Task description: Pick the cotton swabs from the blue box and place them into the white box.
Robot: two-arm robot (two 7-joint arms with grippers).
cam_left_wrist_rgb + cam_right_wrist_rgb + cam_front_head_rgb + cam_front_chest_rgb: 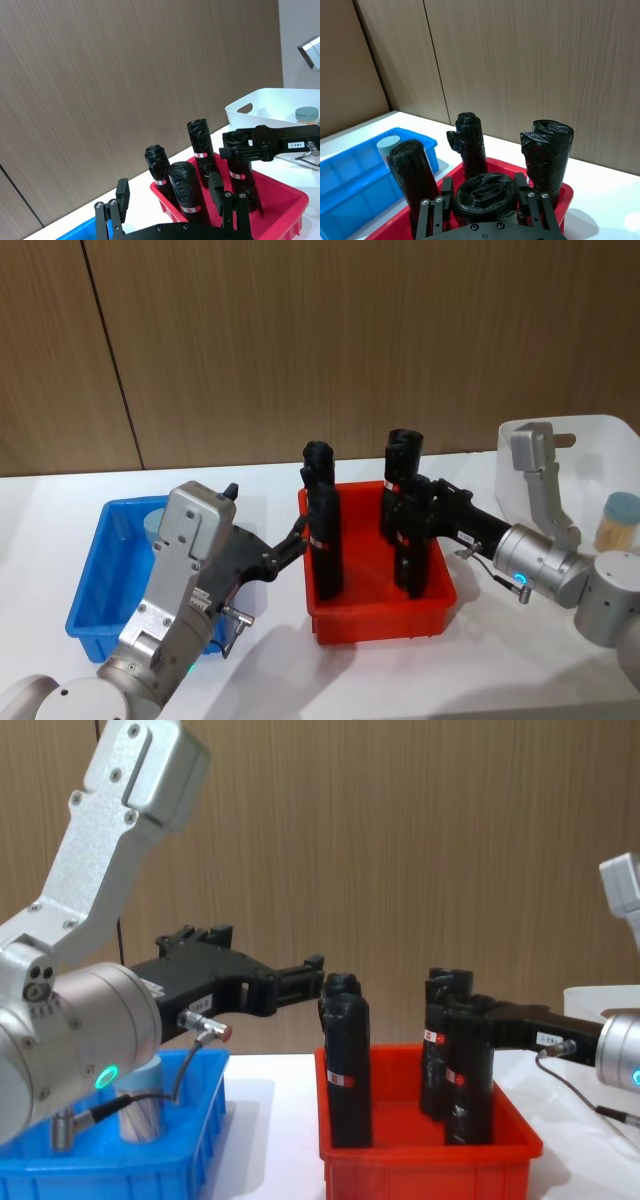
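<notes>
- Head view from above the table: one jar of cotton swabs (622,521) stands upright in the white box (592,432) at the far right, tan sticks showing through its clear wall under a pale grey-blue lid.
- A second swab jar (153,521) sits in the blue box (98,580) on the left side; the left arm covers most of it, so I can make out little more than its lid.
- Between the two boxes stands a red bin (380,612) holding four black rolls (325,535) with red labels, all roughly upright.
- The left gripper (303,527) reaches from over the blue box toward the red bin, its fingers spread apart with nothing between them; its tips sit just beside the left-hand roll.
- The right gripper (412,508) comes in from the white box side and is closing around the front right black roll (411,545) in the red bin; in the right wrist view the fingers (445,190) sit on either side of that roll's top.
- Everything rests on a white table (270,670) with a wood-panelled wall (300,340) behind.
</notes>
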